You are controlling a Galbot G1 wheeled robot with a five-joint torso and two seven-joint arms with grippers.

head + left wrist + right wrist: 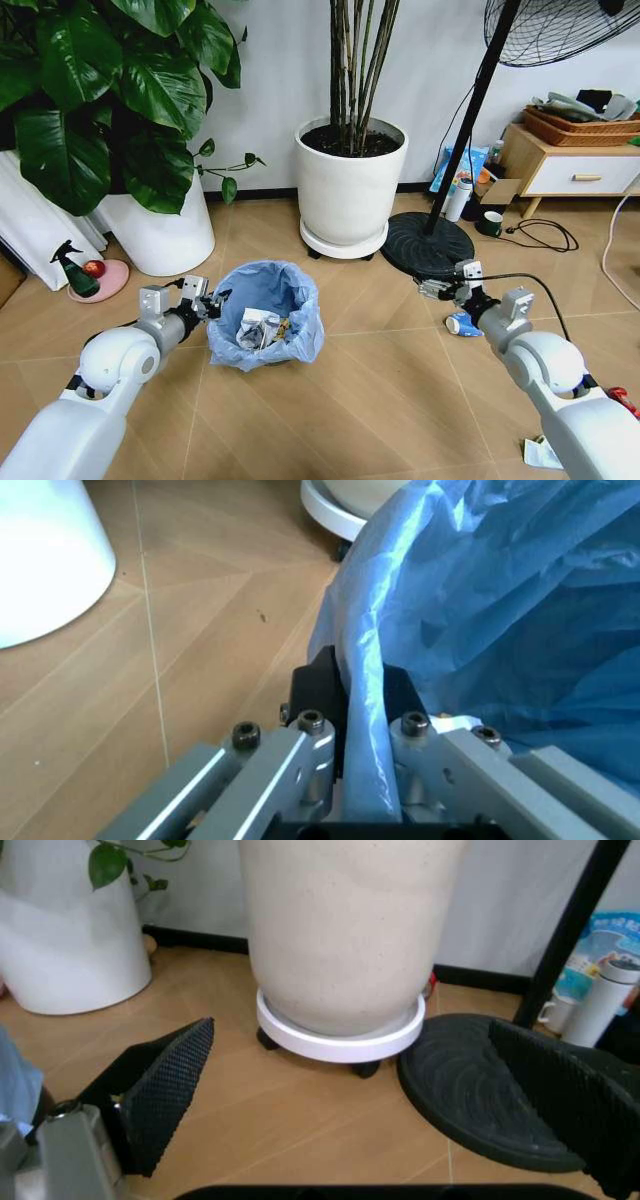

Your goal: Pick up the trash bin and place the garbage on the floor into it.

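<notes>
In the head view, the trash bin (pixel 266 315) is seen standing on the floor (pixel 380 400), in front of the white plant pot (pixel 350 185) on its wheeled base. Crumpled white paper and a yellowish scrap lie inside its light-blue bag. The left gripper (pixel 212 303) is held at the bin's left rim. The right gripper (pixel 440 286) is held above the floor near the black fan base (pixel 425 245), and a blue-white can (pixel 463 324) lies on the floor just beside that arm. A black-topped spray bottle (pixel 76 270) stands well apart to the left.

In the left wrist view, the left gripper (pixel 362 705) is shown with its fingers (pixel 318 694) closed on the rim, the blue bag (pixel 500 592) pinched between them.

In the right wrist view, the fingers (pixel 165 1087) of the right gripper (pixel 370 1095) are spread wide apart, with nothing held between them; the pot's wheeled base (pixel 340 1039) and the fan base (pixel 470 1087) are seen beyond.
</notes>
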